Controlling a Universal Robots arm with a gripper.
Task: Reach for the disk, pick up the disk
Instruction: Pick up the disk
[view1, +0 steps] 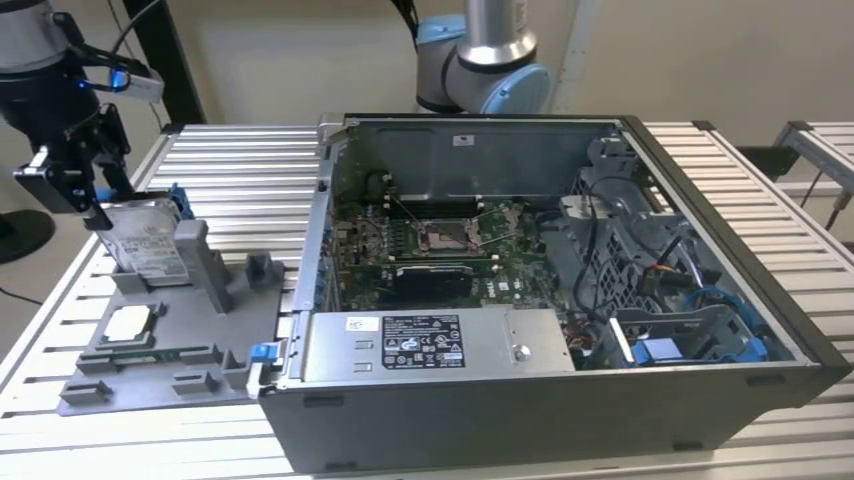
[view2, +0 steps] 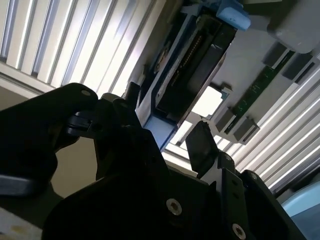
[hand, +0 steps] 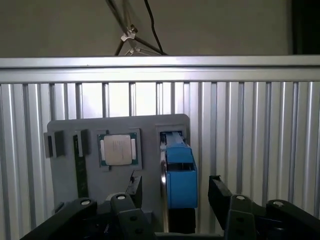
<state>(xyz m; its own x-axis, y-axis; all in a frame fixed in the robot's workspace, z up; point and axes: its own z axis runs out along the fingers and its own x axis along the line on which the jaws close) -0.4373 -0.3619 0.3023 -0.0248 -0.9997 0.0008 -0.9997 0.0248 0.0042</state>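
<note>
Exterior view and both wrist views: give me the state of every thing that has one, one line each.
gripper: open, straddling the disk, not closed on it.
disk: standing upright on its edge in the grey holder, not lifted.
chip: lying flat in its recess on the grey holder.
computer case: lying on its side, side panel off, interior exposed.
</note>
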